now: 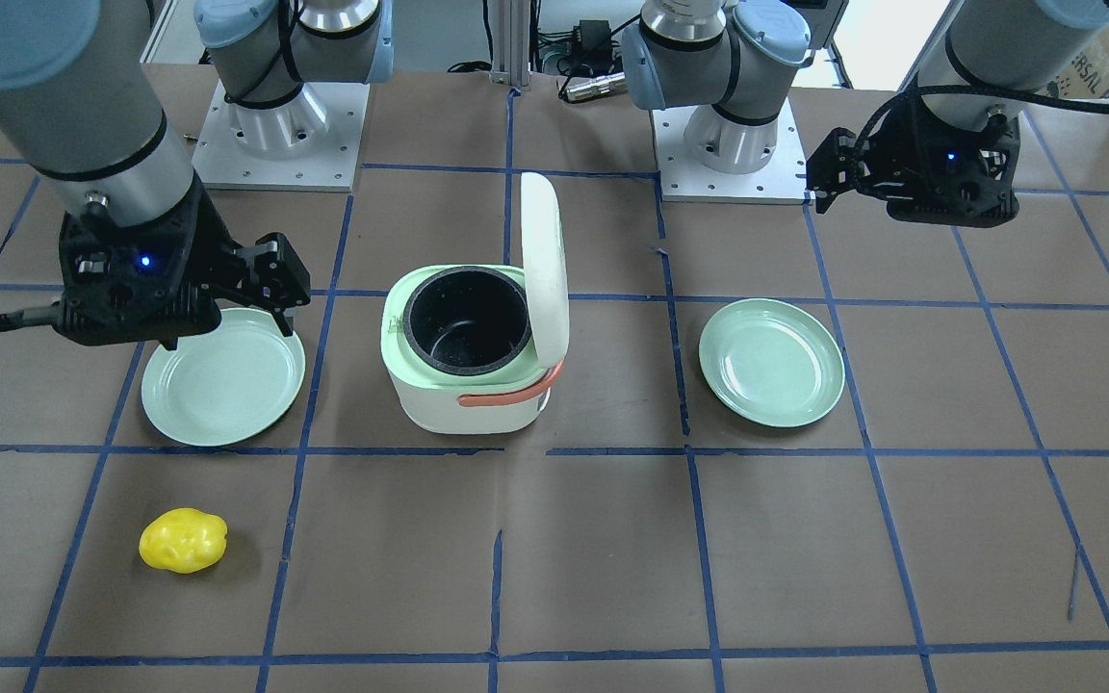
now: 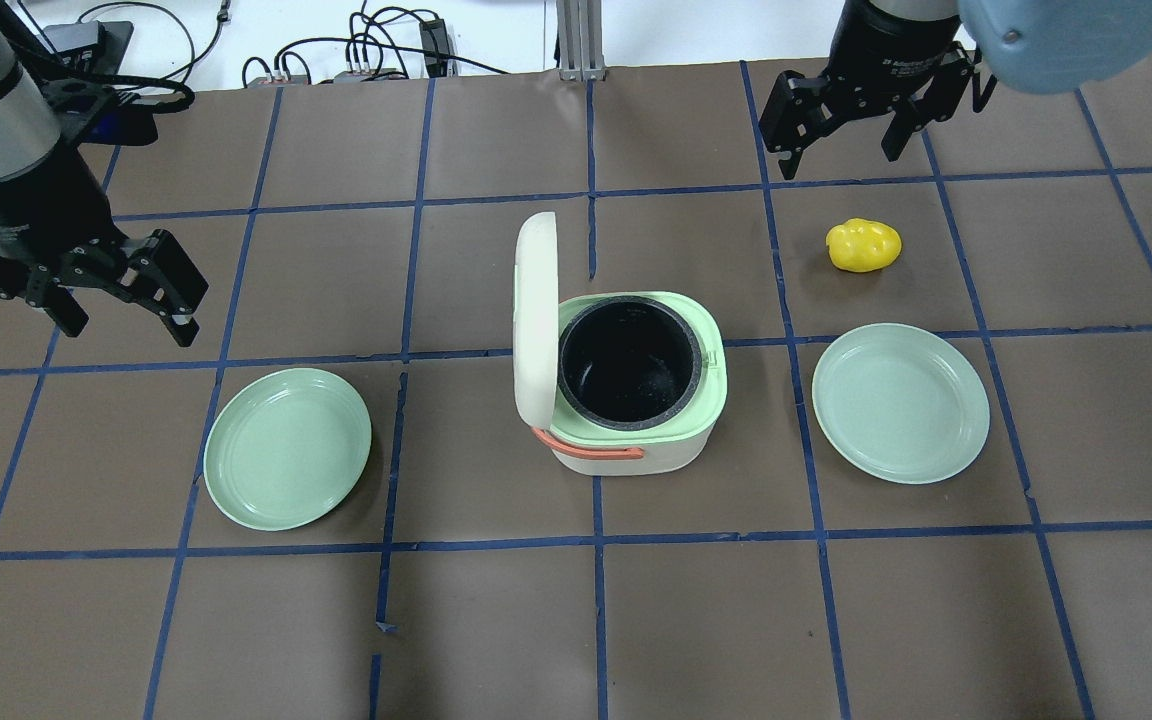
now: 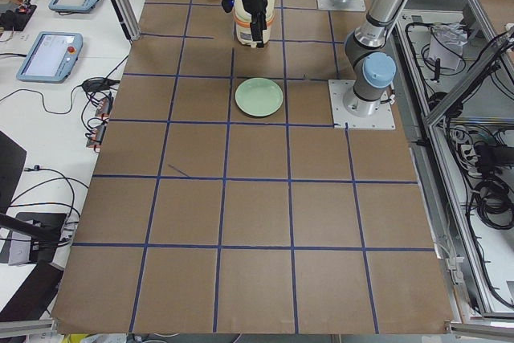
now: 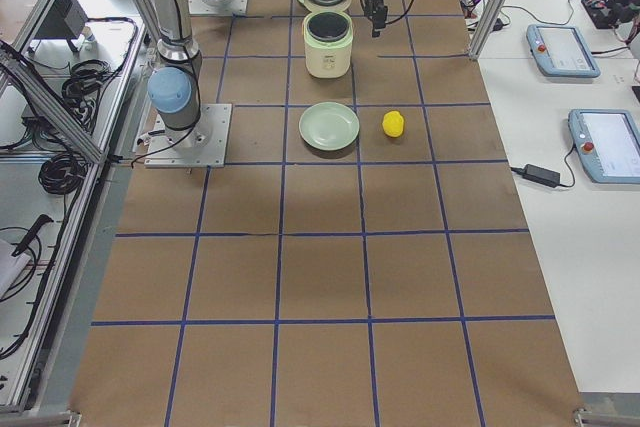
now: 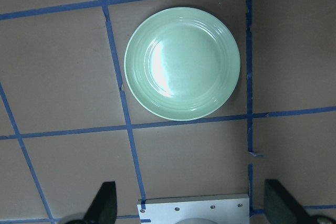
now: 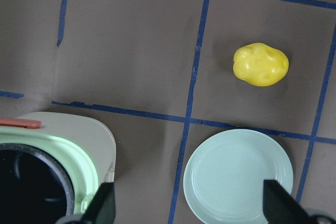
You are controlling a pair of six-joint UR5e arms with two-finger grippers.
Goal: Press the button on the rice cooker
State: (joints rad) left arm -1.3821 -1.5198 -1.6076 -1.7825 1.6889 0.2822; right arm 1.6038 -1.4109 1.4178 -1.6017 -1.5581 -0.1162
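Note:
The white rice cooker (image 2: pixel 636 450) stands mid-table with its lid (image 2: pixel 534 320) swung up and open. Its black inner pot (image 2: pixel 631 362), mint rim and orange handle band (image 1: pixel 511 393) show. I cannot make out a button in any view. My left gripper (image 2: pixel 126 315) is open and empty, hovering well left of the cooker and behind the left plate; its wrist view shows both fingertips (image 5: pixel 105 200) spread. My right gripper (image 2: pixel 836 150) is open and empty, far back right of the cooker. Its wrist view shows the cooker's corner (image 6: pixel 89 145) at lower left.
A green plate (image 2: pixel 288 447) lies left of the cooker and another (image 2: pixel 901 402) lies right of it. A yellow lumpy toy (image 2: pixel 864 245) sits past the right plate, away from the arm bases. Blue tape lines grid the brown table. The arm bases (image 1: pixel 275 135) stand at the robot's side.

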